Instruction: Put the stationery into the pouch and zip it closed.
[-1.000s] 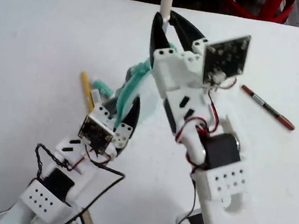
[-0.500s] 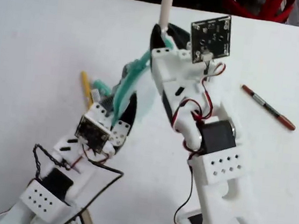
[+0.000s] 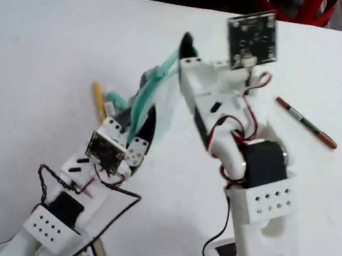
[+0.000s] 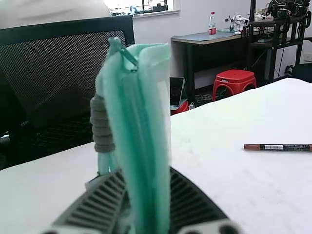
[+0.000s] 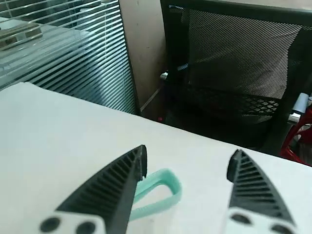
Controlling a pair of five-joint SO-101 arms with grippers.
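The left gripper (image 4: 144,209) was clamped on the one teal pouch (image 4: 139,122), holding it upright on edge near the middle of the tabletop (image 3: 39,39). The right gripper (image 5: 190,158) hung spread wide and empty just past it, toward the far edge, with the pouch's loop (image 5: 163,187) poking out beside one finger. Bare tabletop lay on both sides. One red pen (image 3: 306,123) lay alone toward the right edge. One yellow pencil (image 3: 99,102) (plain from above) lay close by the left gripper.
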